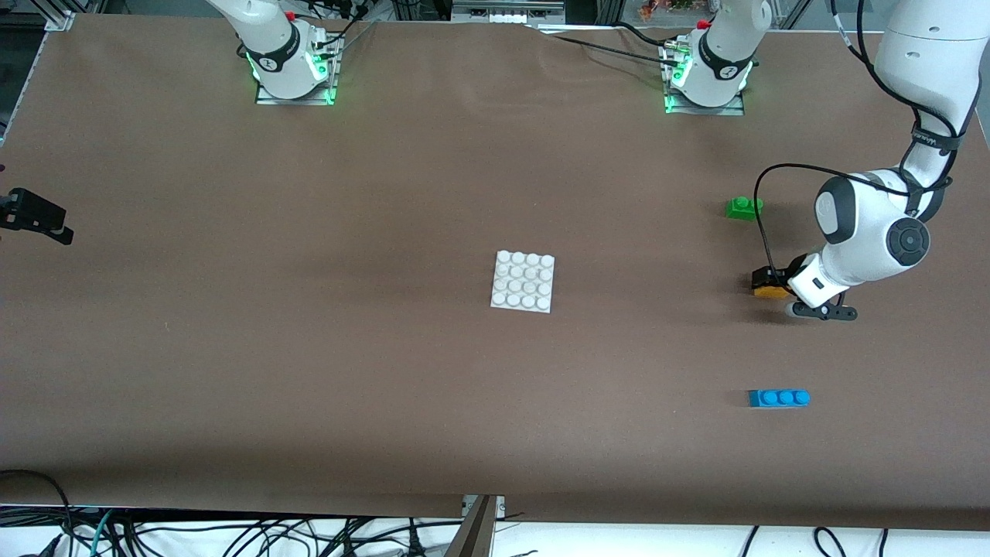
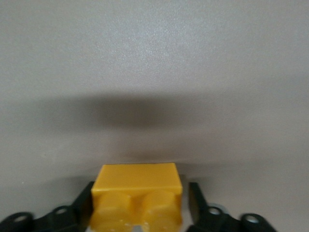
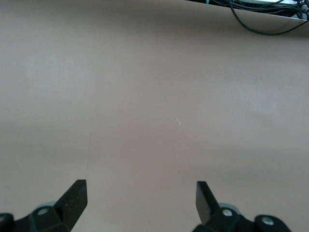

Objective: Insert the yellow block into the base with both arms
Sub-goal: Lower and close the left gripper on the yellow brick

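**Item 1. Blue three-stud plastic brick** (image 1: pixel 779 398). Nearest the front camera, at the left arm's end of the desk (image 1: pixel 309 371). Lies untouched, not wanted for this job.

**Item 2. Small yellow-orange plastic brick with two round studs** (image 1: pixel 771 292). On the desk, farther back than the blue brick, well apart from the plate.
- Handling (judged): light, rigid, glossy; likely to slip or twist under an off-centre pinch. No fragility expected.
- Hold: the two short end faces, low on the body, leaving the studs and underside free for pressing home.
- Heading: studs appear to face upward, toward the left wrist camera. Long axis runs from one finger to the other, seemingly along the desk's length.
- Left tool (image 1: pixel 769 281): down at the brick and astride it. Neither finger (image 2: pixel 84 198) touches an end face yet; there is a gap at each, so not yet clenched.

**Item 3. Flat square white plastic plate with a four-by-four grid of studs** (image 1: pixel 524 281). Mid-desk, flat, studs up, unoccupied.

**Item 4. Green two-stud plastic brick** (image 1: pixel 744 207). Farther back than the yellow brick.

**Item 5. Right tool** (image 1: pixel 37 216). Waiting over the right arm's end of the desk, released wide, holding nothing.
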Robot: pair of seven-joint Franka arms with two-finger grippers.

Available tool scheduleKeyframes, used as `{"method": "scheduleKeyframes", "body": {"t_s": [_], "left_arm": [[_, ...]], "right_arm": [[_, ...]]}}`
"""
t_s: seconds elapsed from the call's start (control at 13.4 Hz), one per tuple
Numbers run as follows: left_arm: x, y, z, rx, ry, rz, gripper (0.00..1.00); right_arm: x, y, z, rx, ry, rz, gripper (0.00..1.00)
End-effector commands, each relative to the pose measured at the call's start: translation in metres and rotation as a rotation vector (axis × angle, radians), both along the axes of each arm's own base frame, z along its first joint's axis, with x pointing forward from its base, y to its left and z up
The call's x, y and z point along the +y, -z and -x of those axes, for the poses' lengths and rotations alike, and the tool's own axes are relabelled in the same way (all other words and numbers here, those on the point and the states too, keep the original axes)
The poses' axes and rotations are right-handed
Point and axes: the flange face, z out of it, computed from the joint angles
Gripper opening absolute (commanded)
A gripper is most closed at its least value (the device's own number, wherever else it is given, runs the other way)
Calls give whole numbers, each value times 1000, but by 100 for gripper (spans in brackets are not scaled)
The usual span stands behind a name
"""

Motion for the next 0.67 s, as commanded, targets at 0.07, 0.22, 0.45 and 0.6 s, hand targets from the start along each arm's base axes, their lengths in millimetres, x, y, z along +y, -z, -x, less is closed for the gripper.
{"method": "scheduleKeyframes", "body": {"t_s": [0.07,0.22,0.45,0.6], "left_arm": [[5,-1,-5,-5,10,13,12],[4,-10,-6,-6,4,11,0],[-13,-61,-22,61,8,34,0],[-55,-107,-43,147,-14,55,0]], "right_arm": [[0,-5,1,4,-12,-4,100],[0,-5,1,4,-12,-4,100],[0,-4,1,5,-12,-4,100],[0,-4,1,5,-12,-4,100]]}}
